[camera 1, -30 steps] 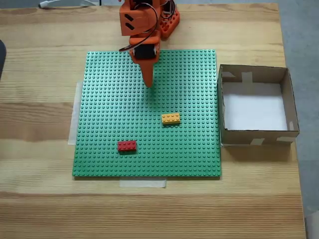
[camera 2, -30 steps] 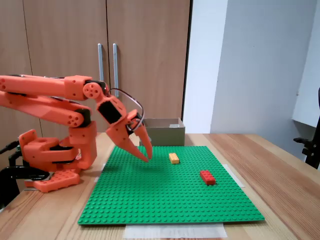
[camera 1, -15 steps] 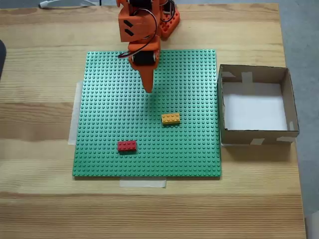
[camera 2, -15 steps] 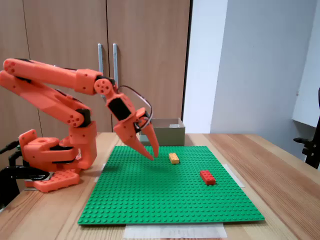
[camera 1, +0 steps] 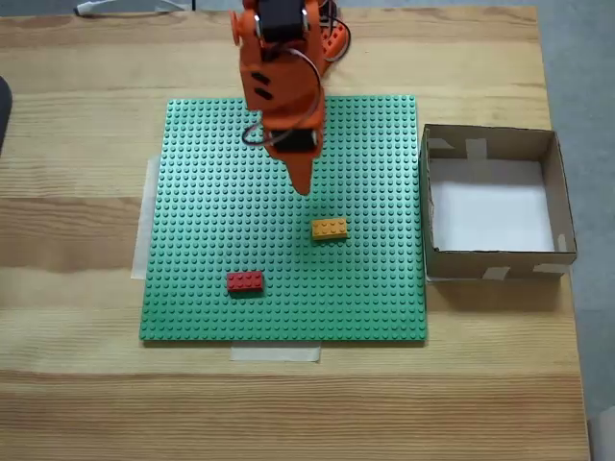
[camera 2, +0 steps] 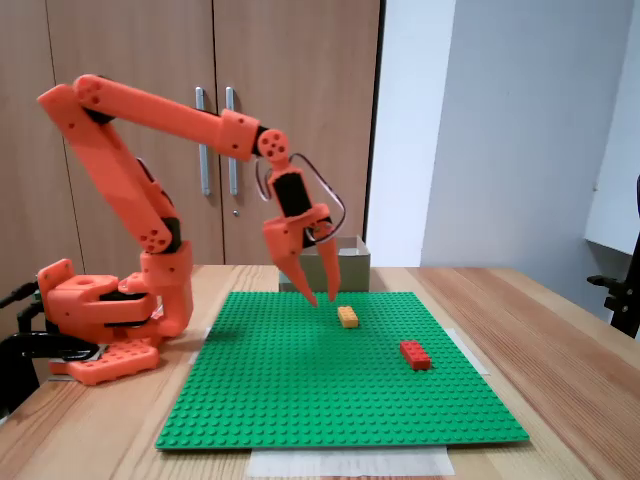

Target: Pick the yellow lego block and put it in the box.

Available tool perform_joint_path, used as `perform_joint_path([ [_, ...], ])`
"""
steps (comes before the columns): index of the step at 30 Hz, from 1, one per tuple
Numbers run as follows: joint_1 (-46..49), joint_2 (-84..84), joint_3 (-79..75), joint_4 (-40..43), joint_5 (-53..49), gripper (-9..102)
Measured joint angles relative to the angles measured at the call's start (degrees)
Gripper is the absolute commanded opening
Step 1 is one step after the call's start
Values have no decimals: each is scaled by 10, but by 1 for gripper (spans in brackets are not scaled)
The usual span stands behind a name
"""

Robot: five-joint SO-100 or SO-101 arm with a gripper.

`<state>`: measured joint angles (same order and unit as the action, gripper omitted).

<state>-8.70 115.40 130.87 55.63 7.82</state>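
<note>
An orange arm's end effector (camera 2: 322, 296) hangs above the green baseplate (camera 1: 211, 240), fingers slightly apart and holding nothing, just short of the yellow lego block (camera 1: 330, 229), which lies on the baseplate near a red brick (camera 1: 244, 281); the box (camera 1: 495, 260) sits beside the plate on the wooden worktop (camera 1: 77, 115)

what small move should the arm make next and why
Probably ease the gripper forward and down over the yellow lego block. Its jaws look slightly apart, its tips hover just short of the block, which sits untouched on the green baseplate.
</note>
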Motion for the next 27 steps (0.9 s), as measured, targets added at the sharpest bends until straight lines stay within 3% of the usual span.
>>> perform_joint_path([
  [10,-18,-118,-108,47,16,27],
  [27,-44,-233,-195,75,54,26],
])
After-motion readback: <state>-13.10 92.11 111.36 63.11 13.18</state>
